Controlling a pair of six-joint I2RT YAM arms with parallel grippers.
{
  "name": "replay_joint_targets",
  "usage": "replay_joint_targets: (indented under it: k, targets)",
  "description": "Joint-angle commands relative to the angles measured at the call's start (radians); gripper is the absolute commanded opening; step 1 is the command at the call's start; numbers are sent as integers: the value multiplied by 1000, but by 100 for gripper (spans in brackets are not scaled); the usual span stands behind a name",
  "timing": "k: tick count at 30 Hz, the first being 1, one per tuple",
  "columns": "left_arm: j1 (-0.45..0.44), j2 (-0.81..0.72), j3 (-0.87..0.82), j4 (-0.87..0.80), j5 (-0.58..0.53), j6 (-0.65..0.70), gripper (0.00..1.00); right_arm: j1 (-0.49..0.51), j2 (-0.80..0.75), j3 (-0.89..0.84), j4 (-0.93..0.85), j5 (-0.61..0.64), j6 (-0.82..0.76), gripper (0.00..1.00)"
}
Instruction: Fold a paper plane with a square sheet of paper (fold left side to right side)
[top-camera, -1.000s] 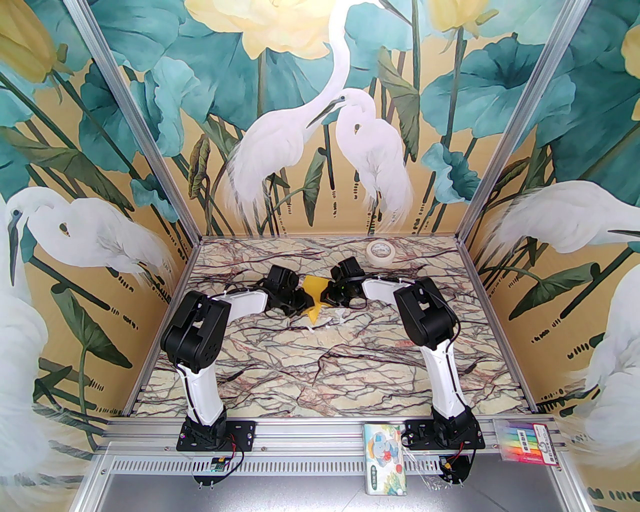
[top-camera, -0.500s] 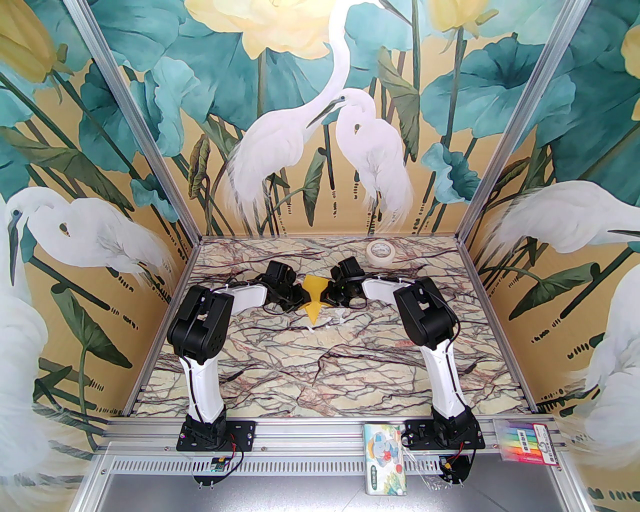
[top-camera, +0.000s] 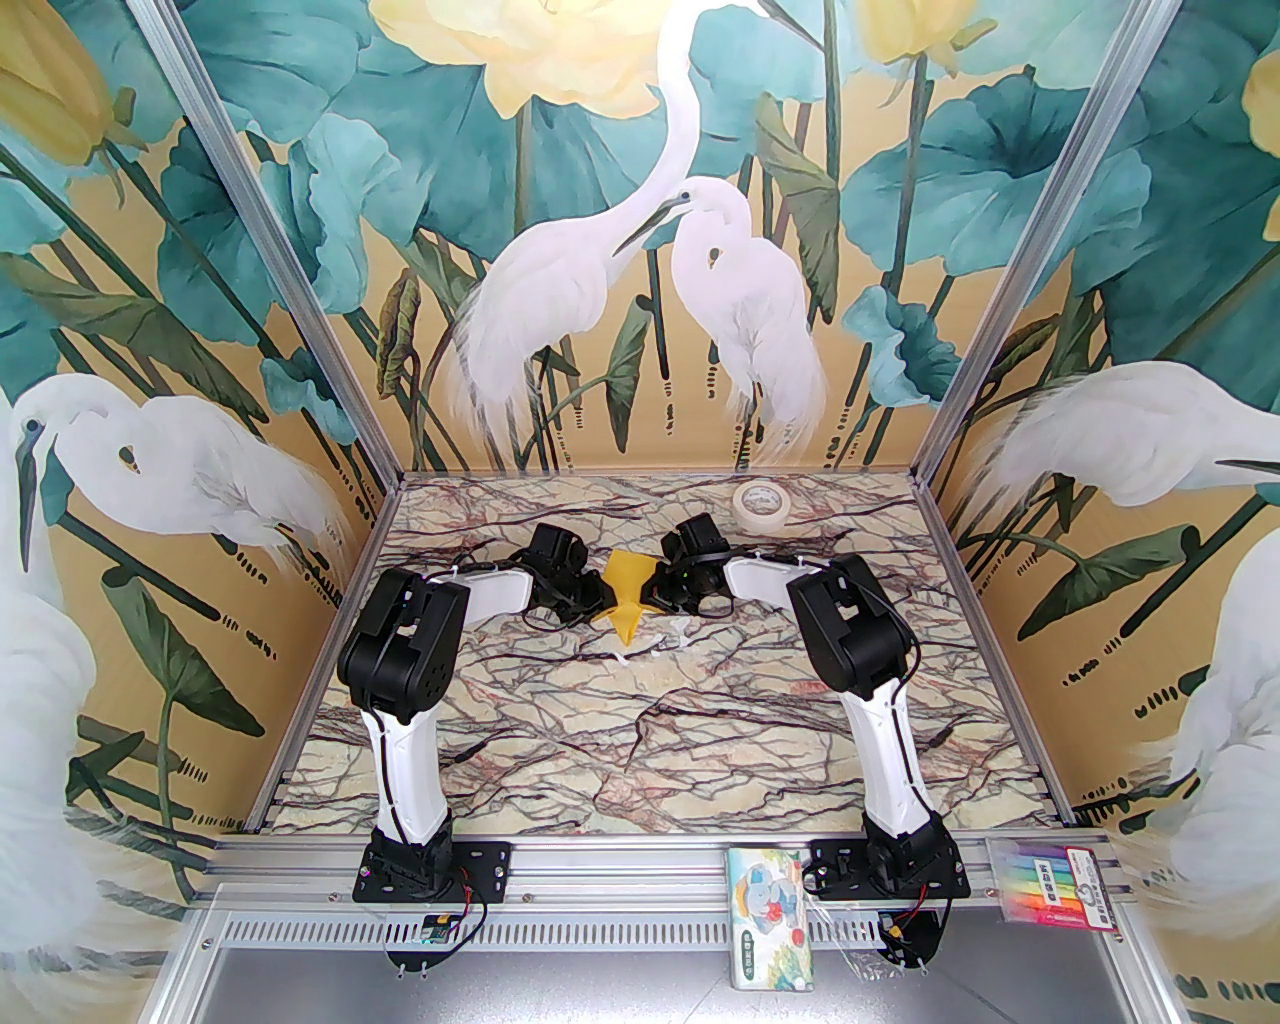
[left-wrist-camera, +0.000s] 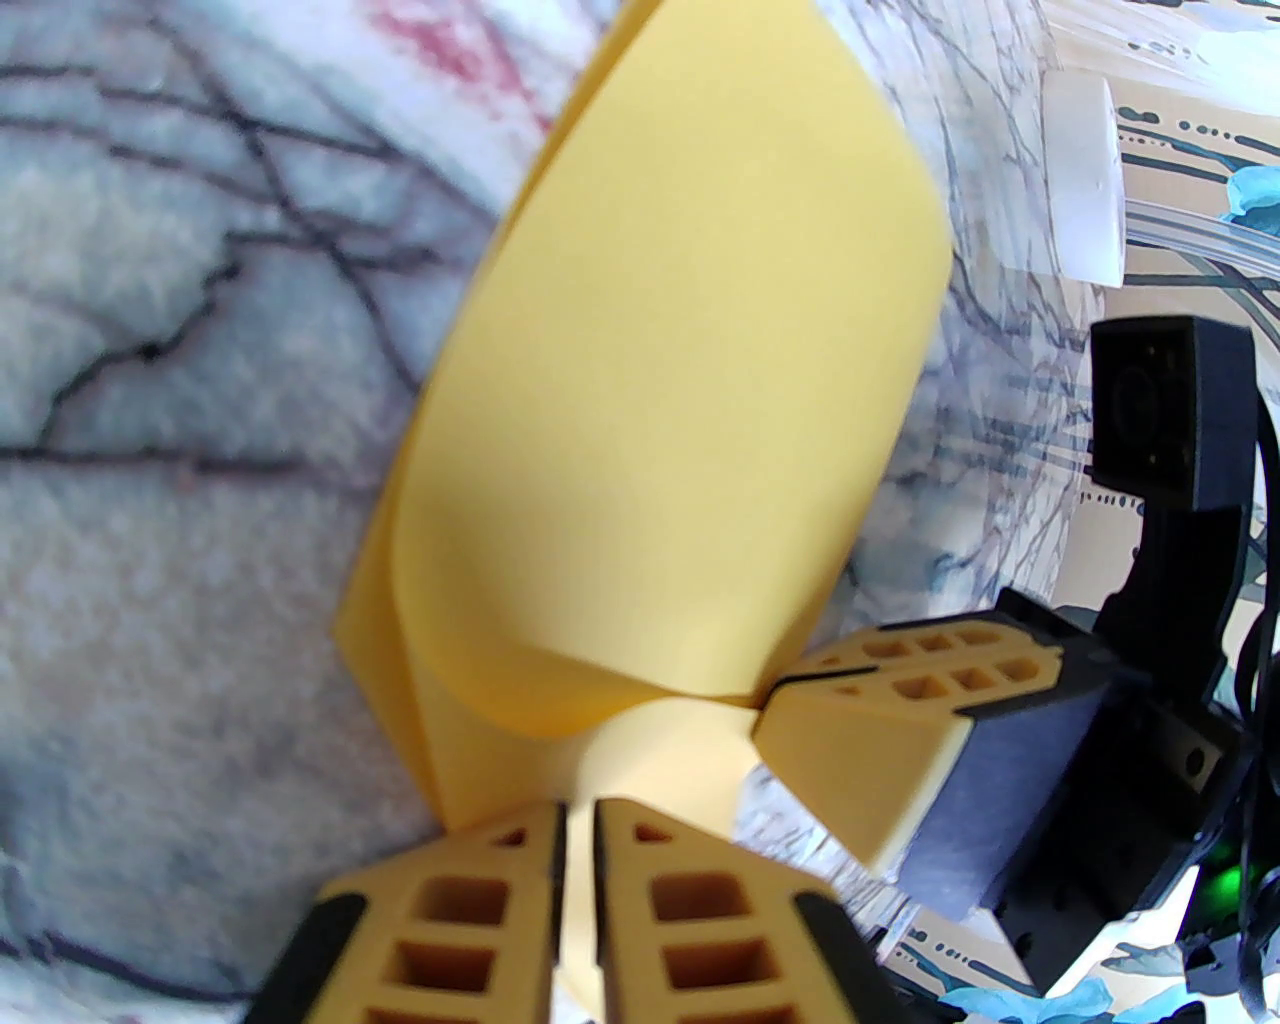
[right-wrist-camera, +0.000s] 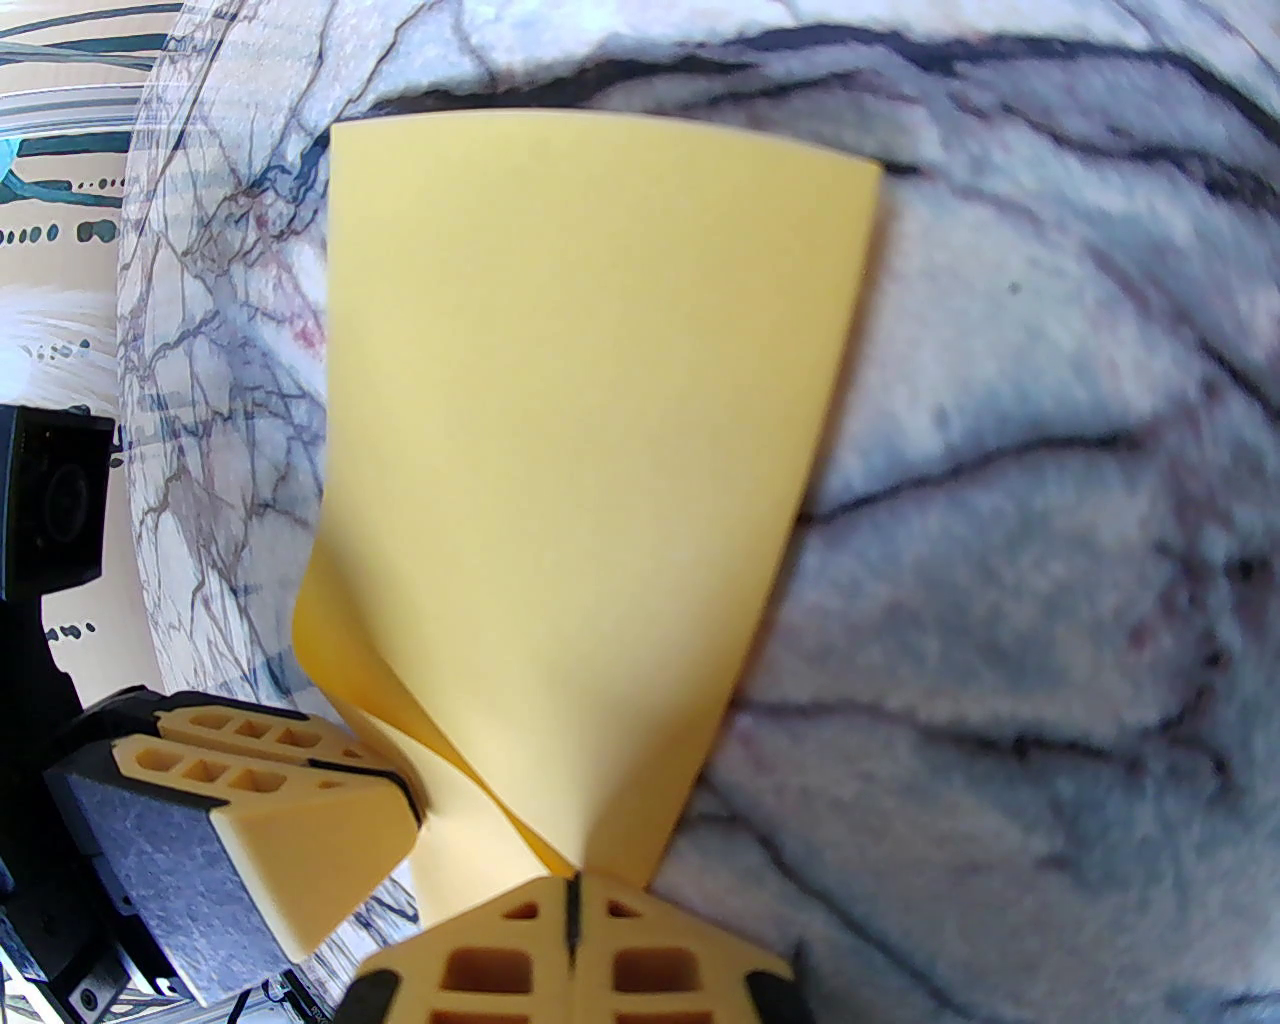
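Marble-patterned desk (top-camera: 640, 740) with dark veins, framed in aluminium rail. Two white-and-black arms reach from the near edge toward the far middle, the left arm (top-camera: 400, 660) and right arm (top-camera: 860, 640) bent inward so their wrists face each other. Left gripper (top-camera: 596, 600) and right gripper (top-camera: 655, 592) sit close together, the thin bright yellow paper sheet (top-camera: 628, 590) between them. The sheet lies in the far-centre part of the desk: broad end toward the back wall, narrow tip pointing toward the arm bases. Left wrist view: left gripper (left-wrist-camera: 578, 812) has its tan fingers drawn almost together, pinching the sheet's near edge in the slit between them. The yellow paper sheet (left-wrist-camera: 660, 400) bows upward here, one layer curled loosely over another and not pressed flat. The right gripper (left-wrist-camera: 880, 700) nips the same sheet just beside it. Right wrist view: right gripper (right-wrist-camera: 572, 885) has its fingers pressed tight on a corner of the yellow paper sheet (right-wrist-camera: 590, 400), which fans out from that point, with the left gripper (right-wrist-camera: 300, 780) at lower left. Cannot tell whether the sheet's underside touches the desk. Cream tape roll (top-camera: 759, 505) lies flat near the back edge, well apart from the paper. Small white marks (top-camera: 660, 645) lie on the desk just near of the paper's tip.
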Motion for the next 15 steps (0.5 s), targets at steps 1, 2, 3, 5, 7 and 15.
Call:
replay_joint_targets:
  k: [1,2,3,5,7,15]
  targets:
    - [4,28,-9,-9,-25,5,15,3,32,9,-34,20,-24,0]
    - [5,23,-5,-12,-25,6,15,3,32,10,-34,21,-24,0]
    - [6,18,0,-16,-25,6,15,2,32,9,-36,21,-26,0]
    - [12,4,12,-21,-17,8,15,3,32,9,-36,21,-25,0]
    - [19,-10,27,-24,-13,11,15,2,32,9,-36,19,-26,0]
    - [52,16,90,-43,7,30,16,3,35,10,-37,18,-25,0]
